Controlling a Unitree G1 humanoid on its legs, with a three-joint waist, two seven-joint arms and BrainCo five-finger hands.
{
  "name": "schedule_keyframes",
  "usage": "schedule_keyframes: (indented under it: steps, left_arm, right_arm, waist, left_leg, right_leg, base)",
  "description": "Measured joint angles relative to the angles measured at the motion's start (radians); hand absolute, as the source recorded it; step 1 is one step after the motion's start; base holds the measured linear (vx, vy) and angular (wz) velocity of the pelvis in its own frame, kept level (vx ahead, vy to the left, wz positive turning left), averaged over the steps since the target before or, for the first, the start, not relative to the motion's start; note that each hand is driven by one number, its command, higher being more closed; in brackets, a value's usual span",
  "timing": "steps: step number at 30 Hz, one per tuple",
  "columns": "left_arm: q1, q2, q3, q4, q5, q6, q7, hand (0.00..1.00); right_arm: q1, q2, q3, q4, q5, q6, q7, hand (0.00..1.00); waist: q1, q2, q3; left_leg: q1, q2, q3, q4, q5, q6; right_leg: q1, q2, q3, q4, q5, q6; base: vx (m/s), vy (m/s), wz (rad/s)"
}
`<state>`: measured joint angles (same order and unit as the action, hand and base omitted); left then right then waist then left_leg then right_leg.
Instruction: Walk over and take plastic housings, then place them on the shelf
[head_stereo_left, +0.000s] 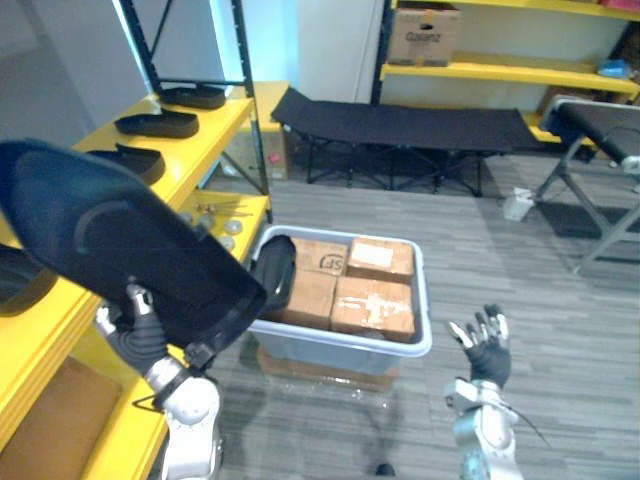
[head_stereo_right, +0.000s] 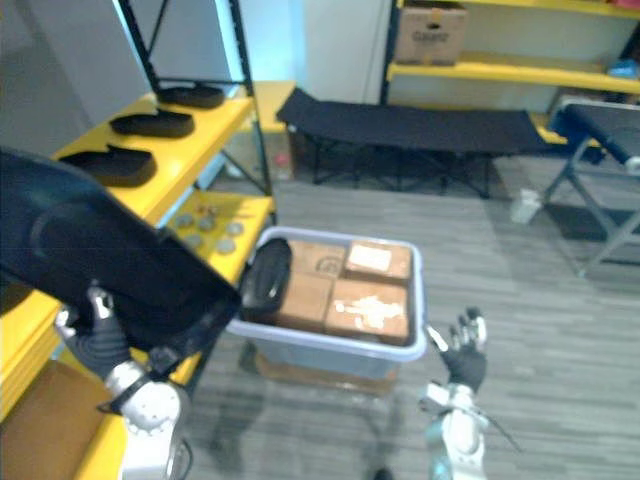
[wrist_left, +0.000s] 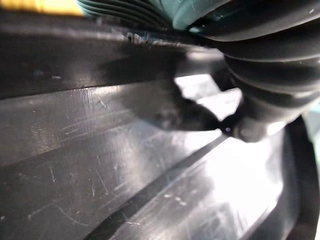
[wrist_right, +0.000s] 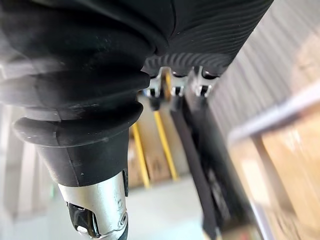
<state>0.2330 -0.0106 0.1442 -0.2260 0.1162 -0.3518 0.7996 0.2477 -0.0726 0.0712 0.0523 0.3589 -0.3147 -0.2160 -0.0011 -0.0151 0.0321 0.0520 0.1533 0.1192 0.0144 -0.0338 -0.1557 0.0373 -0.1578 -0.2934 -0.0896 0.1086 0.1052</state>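
**Housing up at the shelf, right hand free**

We see the left hand low on our left, fingers curled round the bottom edge of a big black housing. The housing is lifted and tilted, its broad curved face towards the head camera, and it hangs against the front of the yellow shelf. In the left wrist view its scratched, glossy surface lies right beside the hand's ribbed cover.

Four more housings lie in a row on the upper level of the shelf, apart from the one we hold. On the level below them sits a scatter of small round parts.

The right hand is raised over the grey plank floor, to the right of the bin. Its fingers are straight and spread, and it holds nothing.

The pale bin stands on a cardboard box between our two arms. Four cardboard boxes are packed inside it, and a second housing stands on edge at its left end, leaning against the boxes.

Behind the bin stretches a black cot. Beyond that, another yellow rack carries a carton.
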Motion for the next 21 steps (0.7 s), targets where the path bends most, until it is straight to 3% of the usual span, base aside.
schedule_keyframes:
  steps: [2, 4, 5, 8, 11, 13, 16, 18, 19, 20, 21]
  left_arm:
    - [0.016, 0.000, 0.049, -0.039, 0.001, 0.003, -0.007, 1.00]
    - [0.045, -0.002, 0.122, -0.084, 0.001, 0.004, -0.031, 1.00]
    - [0.050, -0.002, 0.128, -0.089, 0.001, 0.005, -0.032, 1.00]
    - [0.106, -0.011, 0.209, -0.111, -0.002, 0.005, -0.041, 1.00]
    - [0.171, -0.057, 0.320, -0.111, -0.090, 0.005, -0.074, 1.00]
    - [0.203, -0.086, 0.363, -0.111, -0.136, 0.005, -0.086, 1.00]
    - [0.193, -0.089, 0.359, -0.111, -0.160, 0.002, -0.106, 1.00]
    - [0.147, -0.074, 0.330, -0.111, -0.160, 0.001, -0.144, 1.00]
    - [0.135, -0.071, 0.314, -0.112, -0.161, 0.000, -0.153, 1.00]
    - [0.119, -0.066, 0.283, -0.112, -0.173, 0.000, -0.165, 1.00]
    - [0.114, -0.065, 0.266, -0.120, -0.187, 0.000, -0.171, 1.00]
  right_arm:
    - [-0.044, -0.005, 0.080, 0.011, -0.070, 0.012, -0.006, 0.00]
    - [-0.138, -0.010, 0.171, 0.079, -0.191, 0.021, -0.087, 0.00]
    - [-0.149, -0.009, 0.179, 0.088, -0.195, 0.022, -0.095, 0.00]
    - [-0.256, -0.009, 0.235, 0.168, -0.259, 0.040, -0.164, 0.00]
    - [-0.324, -0.009, 0.276, 0.177, -0.316, 0.041, -0.194, 0.00]
    - [-0.361, -0.009, 0.296, 0.177, -0.316, 0.055, -0.193, 0.00]
    - [-0.366, -0.009, 0.307, 0.176, -0.315, 0.081, -0.180, 0.00]
    - [-0.359, -0.009, 0.305, 0.159, -0.315, 0.128, -0.174, 0.00]
    - [-0.351, -0.012, 0.304, 0.150, -0.316, 0.137, -0.174, 0.00]
    - [-0.345, -0.020, 0.304, 0.145, -0.321, 0.150, -0.174, 0.00]
    - [-0.343, -0.020, 0.309, 0.145, -0.335, 0.160, -0.165, 0.00]
  waist:
    - [0.028, 0.000, 0.001]
    - [0.080, 0.005, 0.005]
    - [0.086, 0.006, 0.004]
    - [0.158, 0.010, 0.006]
    - [0.211, 0.007, 0.005]
    - [0.226, 0.009, 0.011]
    - [0.226, 0.015, 0.020]
    - [0.185, 0.001, 0.036]
    - [0.176, 0.001, 0.037]
    - [0.180, -0.002, 0.038]
    - [0.186, -0.005, 0.043]
  left_leg:
    - [-0.032, -0.002, -0.045, 0.012, 0.000, 0.000]
    - [-0.048, -0.009, -0.109, 0.023, 0.001, 0.000]
    - [-0.050, -0.010, -0.115, 0.025, 0.001, 0.000]
    - [-0.055, -0.022, -0.174, 0.030, 0.001, 0.000]
    - [-0.053, -0.033, -0.197, 0.037, -0.006, 0.006]
    - [-0.059, -0.036, -0.205, 0.076, -0.028, 0.010]
    - [-0.092, -0.045, -0.216, 0.130, -0.044, 0.022]
    - [-0.143, -0.023, -0.077, 0.155, -0.035, 0.090]
    - [-0.144, -0.013, -0.041, 0.153, -0.016, 0.083]
    - [-0.145, -0.014, -0.019, 0.125, 0.028, 0.046]
    - [-0.144, -0.031, -0.026, 0.098, 0.046, 0.050]
  right_leg:
    - [0.007, -0.004, -0.053, 0.000, -0.005, 0.001]
    - [0.040, -0.006, -0.118, 0.001, -0.009, 0.011]
    - [0.045, -0.007, -0.124, 0.000, -0.010, 0.013]
    - [0.082, -0.013, -0.189, 0.002, -0.018, 0.021]
    - [0.104, -0.021, -0.217, 0.009, -0.030, 0.030]
    - [0.124, -0.022, -0.227, 0.010, -0.035, 0.030]
    - [0.165, -0.024, -0.286, 0.010, -0.045, 0.034]
    - [0.208, -0.037, -0.409, 0.010, -0.064, 0.042]
    - [0.213, -0.039, -0.435, 0.010, -0.065, 0.045]
    - [0.213, -0.049, -0.454, 0.017, -0.061, 0.051]
    - [0.208, -0.063, -0.466, 0.024, -0.062, 0.050]
  base:
    - [0.01, -0.004, 0.69]
    - [0.03, -0.003, 0.79]
    - [0.04, -0.001, 0.73]
    - [0.04, 0.010, 0.55]
    - [0.04, 0.025, 0.24]
    - [0.02, 0.028, 0.10]
    - [-0.01, 0.012, 0.57]
    - [-0.02, 0.003, 1.38]
    - [0.01, 0.048, 1.25]
    - [0.02, 0.103, 0.69]
    - [0.03, 0.116, 0.50]
